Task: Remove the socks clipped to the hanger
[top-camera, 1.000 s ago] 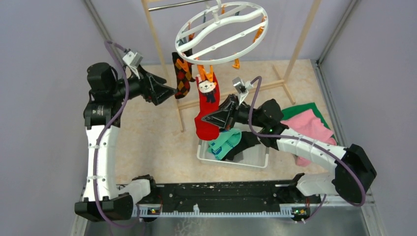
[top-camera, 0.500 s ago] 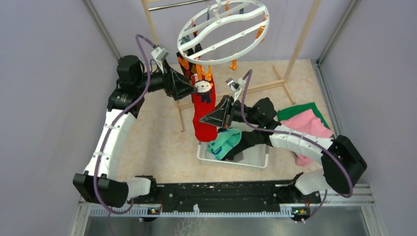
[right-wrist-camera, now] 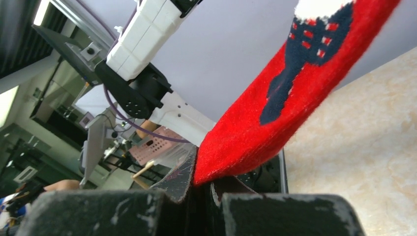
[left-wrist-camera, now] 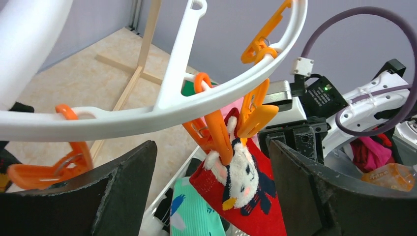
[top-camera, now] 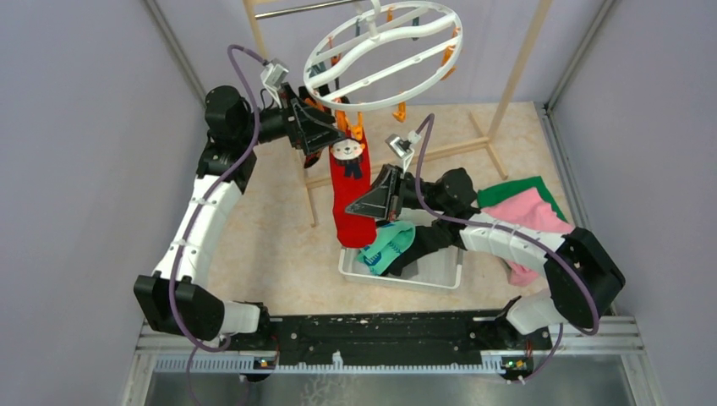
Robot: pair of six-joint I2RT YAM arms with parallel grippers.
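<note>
Right gripper (right-wrist-camera: 196,189) pinches the red sock (top-camera: 349,190) low down, hiding that edge. The sock hangs clipped under the hanger (top-camera: 385,55). Left gripper (left-wrist-camera: 211,182) gapes wide, facing its orange clip (left-wrist-camera: 216,135). Hanger's hook is cut off up top.

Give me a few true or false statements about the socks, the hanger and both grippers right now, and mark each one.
1. The red sock hangs from an orange clip on the hanger. True.
2. The right gripper is open and holds nothing. False: it is shut on the red sock's lower end.
3. The left gripper is open, with the orange clip between its fingers. True.
4. The teal sock is clipped to the hanger. False: it lies in the white bin on the table.
</note>
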